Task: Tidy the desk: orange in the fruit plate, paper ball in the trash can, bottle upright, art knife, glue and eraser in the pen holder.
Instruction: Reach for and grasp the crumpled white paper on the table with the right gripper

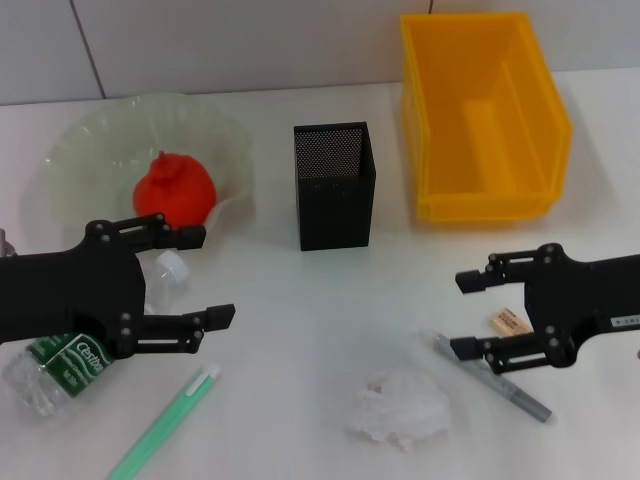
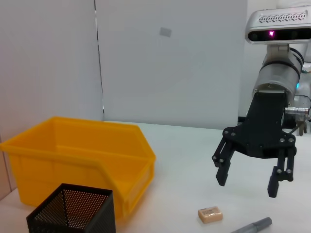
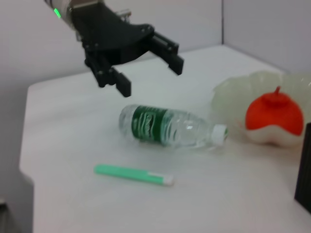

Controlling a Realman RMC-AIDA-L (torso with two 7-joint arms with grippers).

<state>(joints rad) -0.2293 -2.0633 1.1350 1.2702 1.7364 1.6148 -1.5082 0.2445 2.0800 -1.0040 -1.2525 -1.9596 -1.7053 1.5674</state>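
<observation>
Paper ball [image 1: 402, 411] untouched — both grippers' jaws wide apart, seemingly empty.

My left gripper [image 1: 205, 276], a black metal claw on a black arm, reaches in from my left side and hangs above the white counter [image 1: 300, 330]. Its two fingers [image 1: 185, 236] are spread wide apart with nothing between them, pointing toward my right. The right wrist view shows the same claw [image 3: 148, 65] tilted downward, fingers apart, clear of the counter.

My right gripper [image 1: 463, 313] is black too and comes in from my right side. Its fingers [image 1: 478, 348] are likewise spread and grasp nothing. In the left wrist view it [image 2: 248, 182] hangs from a silver wrist, fingers pointing down, raised off the counter.
</observation>
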